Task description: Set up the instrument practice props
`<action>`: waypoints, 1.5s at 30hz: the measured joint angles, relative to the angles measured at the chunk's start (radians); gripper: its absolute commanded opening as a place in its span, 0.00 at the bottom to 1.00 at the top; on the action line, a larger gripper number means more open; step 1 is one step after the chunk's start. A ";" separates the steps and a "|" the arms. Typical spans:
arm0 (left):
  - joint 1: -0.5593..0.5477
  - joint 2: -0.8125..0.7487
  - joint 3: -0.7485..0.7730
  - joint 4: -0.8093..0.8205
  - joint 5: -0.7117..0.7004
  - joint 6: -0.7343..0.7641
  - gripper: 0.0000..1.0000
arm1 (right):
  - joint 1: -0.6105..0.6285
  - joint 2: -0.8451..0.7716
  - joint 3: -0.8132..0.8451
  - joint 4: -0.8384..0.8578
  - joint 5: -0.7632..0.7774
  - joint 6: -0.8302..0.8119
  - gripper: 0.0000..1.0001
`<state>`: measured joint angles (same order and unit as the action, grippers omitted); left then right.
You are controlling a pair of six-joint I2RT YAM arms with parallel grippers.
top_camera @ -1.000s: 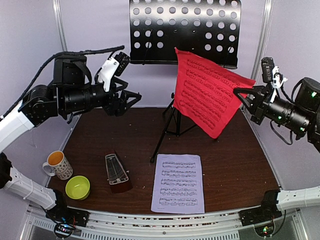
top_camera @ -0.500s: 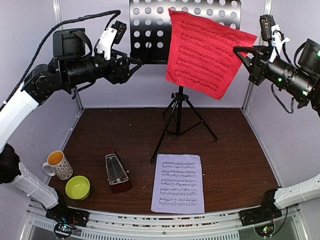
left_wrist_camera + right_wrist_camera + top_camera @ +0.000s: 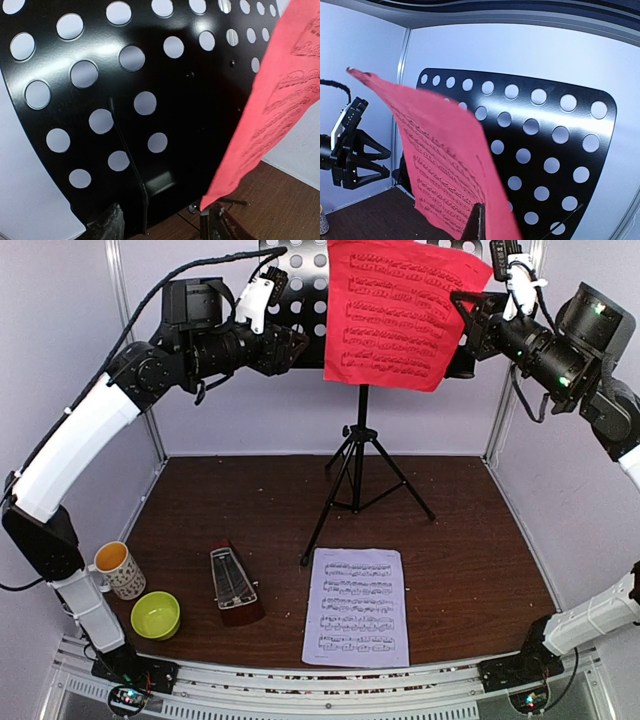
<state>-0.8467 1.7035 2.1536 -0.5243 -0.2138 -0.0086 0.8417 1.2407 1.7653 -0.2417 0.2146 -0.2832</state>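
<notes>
The black perforated music stand desk (image 3: 300, 290) stands high at the back on its tripod (image 3: 358, 475). My right gripper (image 3: 463, 318) is shut on the right edge of the red sheet (image 3: 395, 310) and holds it up in front of the desk's right half. In the right wrist view the red sheet (image 3: 445, 160) hangs from my shut gripper (image 3: 479, 222) before the desk (image 3: 555, 150). My left gripper (image 3: 293, 346) is open at the desk's left part. In its view the desk (image 3: 125, 100) fills the frame above the open gripper (image 3: 162, 227). The white sheet (image 3: 356, 606) and the metronome (image 3: 234, 586) lie on the table.
A patterned mug (image 3: 119, 570) and a yellow-green bowl (image 3: 155, 615) sit at the front left. The brown tabletop (image 3: 470, 560) is enclosed by pale walls at the back and both sides. The tripod legs spread over the middle of the table.
Both arms rose. The right gripper carried the red sheet higher up in front of the desk. The left gripper moved up and right to the desk.
</notes>
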 measured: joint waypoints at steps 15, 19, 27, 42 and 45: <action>0.085 0.141 0.130 0.031 0.039 -0.009 0.50 | -0.093 0.175 0.182 0.152 -0.013 0.010 0.00; 0.096 0.157 0.134 0.046 0.039 -0.010 0.42 | -0.098 0.213 0.204 0.160 -0.016 0.010 0.00; 0.099 0.167 0.131 0.066 0.055 -0.016 0.21 | -0.103 0.227 0.209 0.165 -0.020 0.001 0.00; 0.099 0.106 -0.058 0.291 0.053 -0.023 0.00 | -0.110 0.230 0.214 0.172 -0.024 0.000 0.00; 0.100 0.091 -0.105 0.351 0.053 -0.022 0.00 | -0.113 0.230 0.214 0.172 -0.024 0.002 0.00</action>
<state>-0.7471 1.7943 2.0483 -0.1738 -0.1604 -0.0303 0.7292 1.4708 1.9793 -0.0692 0.1905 -0.2817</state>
